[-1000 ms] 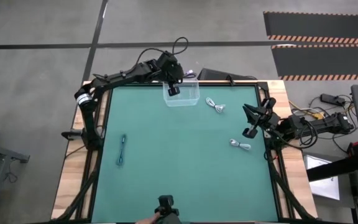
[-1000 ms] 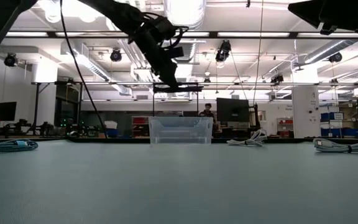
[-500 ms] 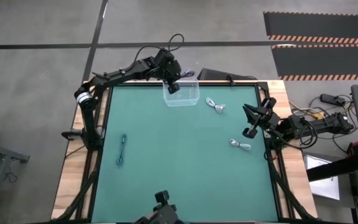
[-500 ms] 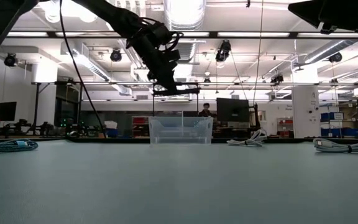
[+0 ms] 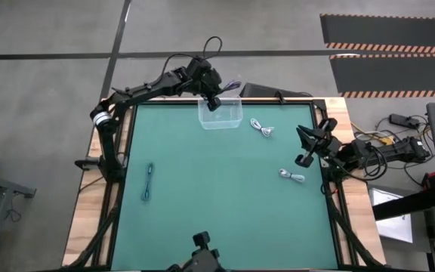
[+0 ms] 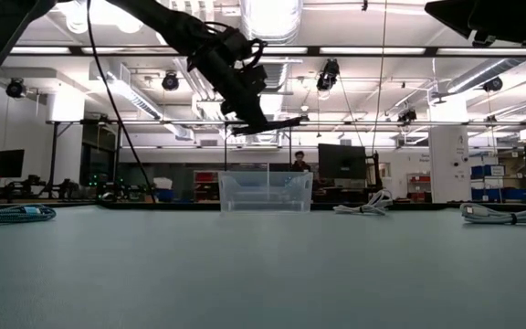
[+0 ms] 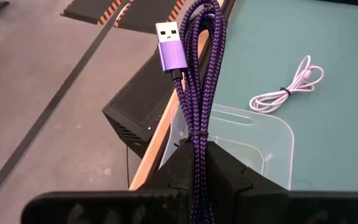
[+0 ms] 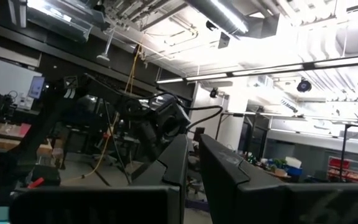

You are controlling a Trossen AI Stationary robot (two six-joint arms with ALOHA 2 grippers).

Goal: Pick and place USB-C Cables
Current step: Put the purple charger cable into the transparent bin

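My left gripper (image 5: pixel 214 99) is up over the far rim of the clear plastic container (image 5: pixel 221 115), shut on a purple braided cable bundle (image 7: pixel 197 74). In the low view, this gripper (image 6: pixel 245 111) hangs above the container (image 6: pixel 265 192). Two white cable bundles (image 5: pixel 261 128) (image 5: pixel 292 176) lie flat on the green mat toward the right. A teal one (image 5: pixel 148 182) lies flat near the left. My right gripper (image 5: pixel 302 156) waits shut at the table's right edge, above the mat. My left gripper pinches the purple bundle between its two fingers (image 7: pixel 179 167), at the end just behind the bundle's tie band (image 7: pixel 197 133). The bundle lies along the fingers and sticks out past their tips. Its purple plug (image 7: pixel 169 51) is at the free end. It is lifted clear, roughly level above the container.
A black flat box (image 5: pixel 259 91) sits behind the container on the floor beyond the far wooden border. The low camera stand (image 5: pixel 202 253) is at the near edge. The mat's middle (image 5: pixel 217 189) is bare.
My left gripper has moved a little toward the far edge and has turned. The purple bundle, which hung level under it, now points out slantwise to the right and far side. The right arm has kept still.
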